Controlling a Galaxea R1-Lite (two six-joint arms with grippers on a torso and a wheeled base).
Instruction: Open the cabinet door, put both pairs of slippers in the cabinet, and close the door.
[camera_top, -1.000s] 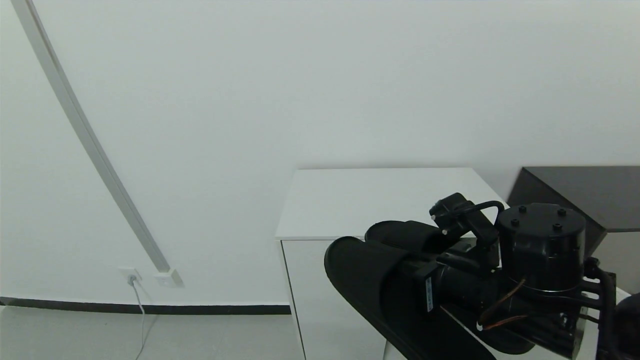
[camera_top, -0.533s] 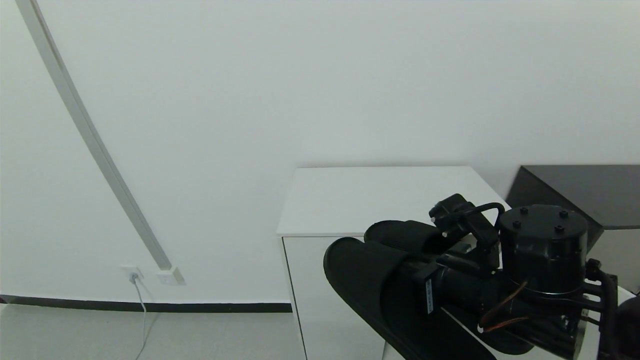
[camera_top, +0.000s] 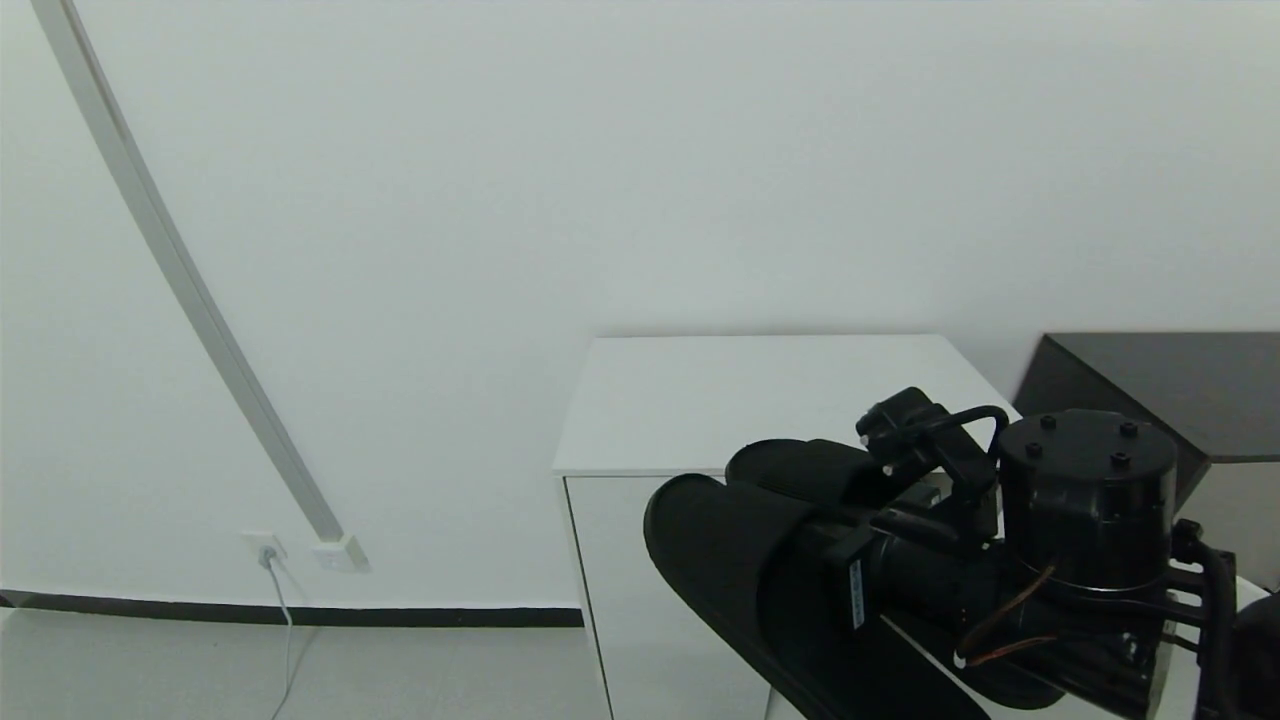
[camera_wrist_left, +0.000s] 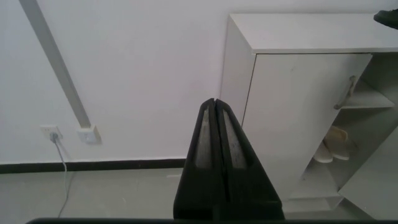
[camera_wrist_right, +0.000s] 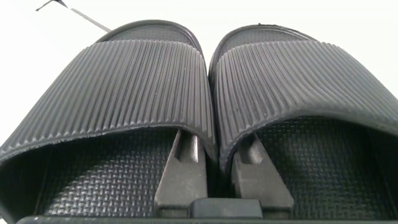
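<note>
Edging slightly left since a second ago, the black slippers (camera_top: 730, 545) are hanging in front of the white cabinet (camera_top: 720, 400), at the right of the head view. From the left wrist, the left gripper (camera_wrist_left: 216, 124) is holding its fingers clenched on nothing; the cabinet is standing open beyond it, with pale slippers (camera_wrist_left: 336, 146) lying on an inner shelf. From the right wrist, the right gripper (camera_wrist_right: 217, 177) is grasping the black slippers, one finger under each strap.

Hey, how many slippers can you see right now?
4, it seems: two black slippers side by side, clamped by the right gripper, and a pale pair, hard to tell apart, low inside the open cabinet. Others may be hidden.
</note>
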